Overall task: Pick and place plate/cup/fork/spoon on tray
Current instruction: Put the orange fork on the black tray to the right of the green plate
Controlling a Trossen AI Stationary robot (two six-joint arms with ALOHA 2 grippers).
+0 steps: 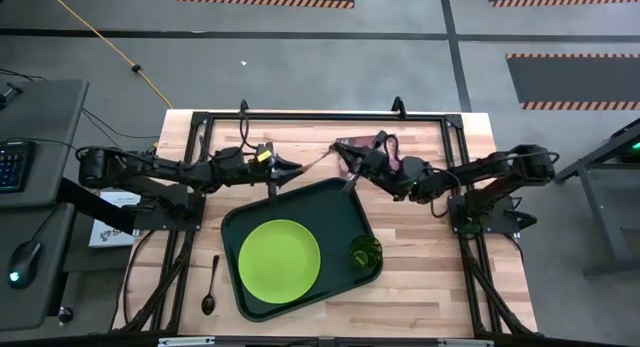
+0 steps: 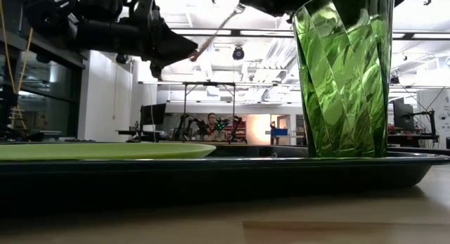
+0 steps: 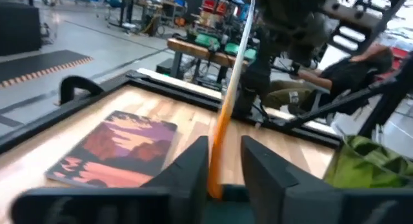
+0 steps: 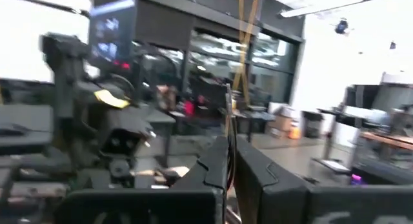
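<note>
Fork (image 1: 318, 161) is hanging above the tray (image 1: 235, 232), gripped by both end effectors: right end effector (image 1: 347, 167) closed on tines, left end effector (image 1: 296, 170) on handle. Book (image 1: 370, 149) is lying near, behind them.

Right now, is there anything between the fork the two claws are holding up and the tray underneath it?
Nothing visible. The fork hangs in the air between the left claw and the right claw, above the tray's far rim. The plate and cup sit farther in on the tray.
</note>
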